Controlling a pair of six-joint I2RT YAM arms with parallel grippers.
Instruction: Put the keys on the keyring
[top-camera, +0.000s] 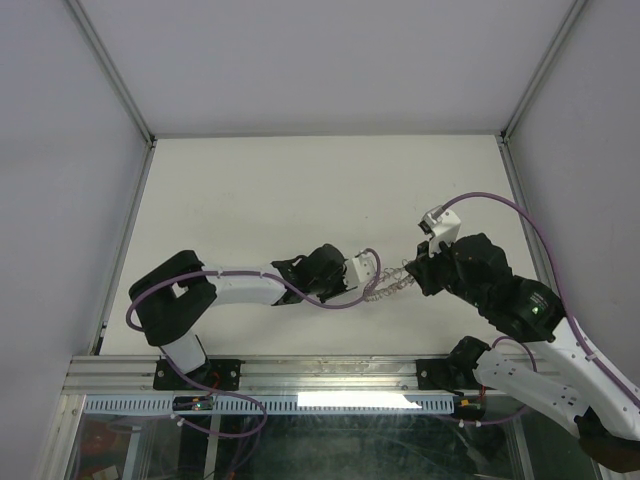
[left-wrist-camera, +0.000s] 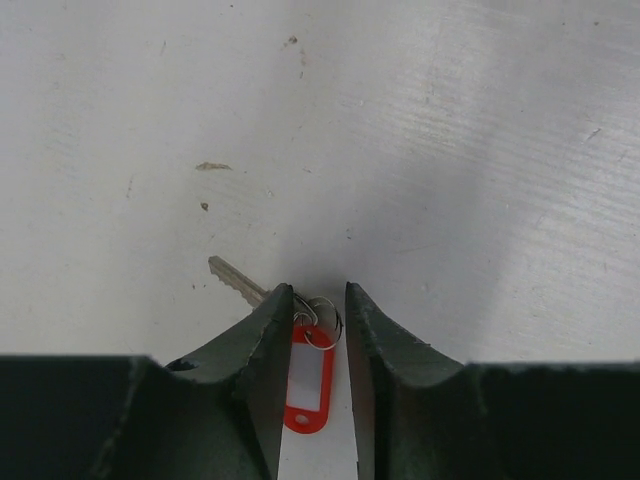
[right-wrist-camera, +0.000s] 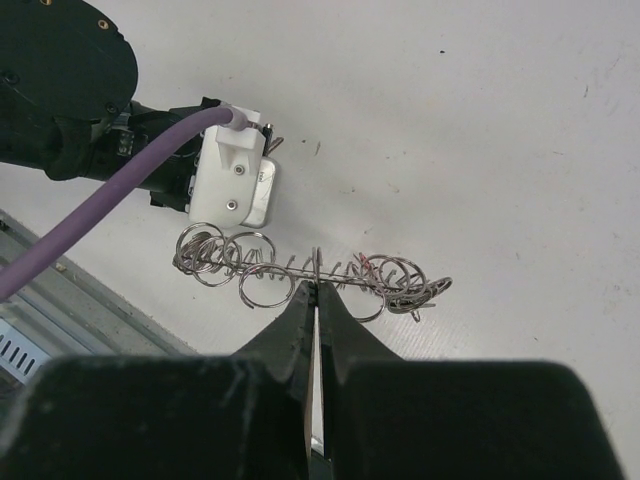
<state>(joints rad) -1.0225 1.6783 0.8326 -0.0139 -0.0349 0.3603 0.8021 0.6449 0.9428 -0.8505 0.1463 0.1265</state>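
The keys, a small silver key joined by little split rings to a red oval tag with a white window, lie flat on the white table. My left gripper straddles the tag and its rings. Its jaws stand narrowly apart, the left finger over the tag's edge and a gap on the right. The keyring, a thin wire strung with many silver loops, hangs edge-on above the table with my right gripper shut on its wire. In the top view both grippers, left and right, meet at the keyring.
The left arm's white camera mount and purple cable sit just beyond the keyring. A metal rail runs along the table's near edge. Enclosure walls stand on three sides.
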